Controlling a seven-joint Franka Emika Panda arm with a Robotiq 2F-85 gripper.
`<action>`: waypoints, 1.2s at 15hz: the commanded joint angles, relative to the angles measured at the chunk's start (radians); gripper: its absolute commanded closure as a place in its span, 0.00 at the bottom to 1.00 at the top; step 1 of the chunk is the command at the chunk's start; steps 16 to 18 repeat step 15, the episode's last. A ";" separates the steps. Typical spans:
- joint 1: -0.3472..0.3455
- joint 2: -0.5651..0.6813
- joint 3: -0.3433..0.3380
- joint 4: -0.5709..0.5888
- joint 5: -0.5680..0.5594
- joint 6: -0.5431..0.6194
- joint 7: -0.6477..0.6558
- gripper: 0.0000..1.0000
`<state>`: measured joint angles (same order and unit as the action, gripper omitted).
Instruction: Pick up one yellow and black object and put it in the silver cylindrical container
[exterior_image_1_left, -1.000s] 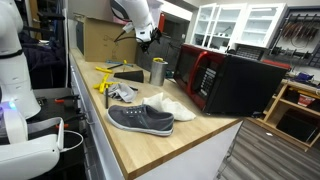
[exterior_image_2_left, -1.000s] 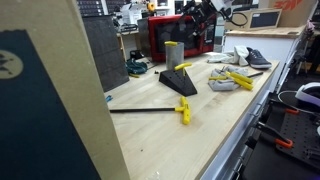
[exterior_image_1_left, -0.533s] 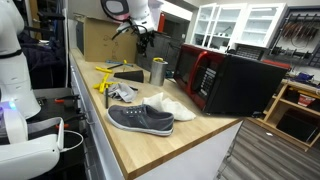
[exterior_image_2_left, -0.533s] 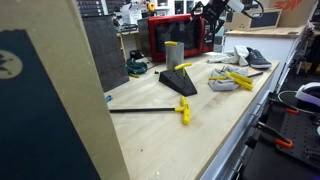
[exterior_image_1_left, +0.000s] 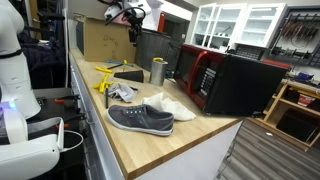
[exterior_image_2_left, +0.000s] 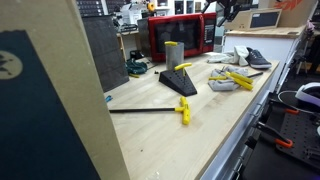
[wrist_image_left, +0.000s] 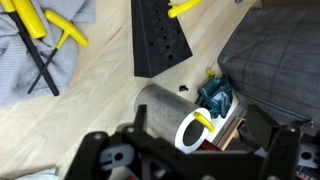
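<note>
Bench (exterior_image_1_left: 180, 140): pale wood; white cabinets (exterior_image_1_left: 240, 25) behind.
Arm: high over the silver cylindrical container (exterior_image_1_left: 157, 71).
Gripper (exterior_image_1_left: 132, 20): fully spread, empty.

This is a robotics lab or workshop. A long wooden workbench (exterior_image_1_left: 150, 155) runs through it with yellow-handled tools (exterior_image_2_left: 236, 78) lying on top, and a wall rack of hanging hand tools (exterior_image_1_left: 300, 30) fills the far corner. White glass-fronted cabinets (exterior_image_1_left: 240, 22), a cardboard box (exterior_image_1_left: 100, 42), a white robot body (exterior_image_1_left: 12, 70) beside the bench and a red microwave oven on the bench (exterior_image_2_left: 295, 135) fit the same setting.
</note>
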<state>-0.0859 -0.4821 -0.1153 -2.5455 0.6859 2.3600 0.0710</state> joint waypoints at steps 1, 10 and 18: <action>0.020 -0.106 -0.045 -0.033 -0.009 -0.133 -0.097 0.00; 0.007 -0.142 -0.042 -0.021 0.000 -0.236 -0.142 0.00; 0.009 -0.142 -0.042 -0.026 0.000 -0.236 -0.142 0.00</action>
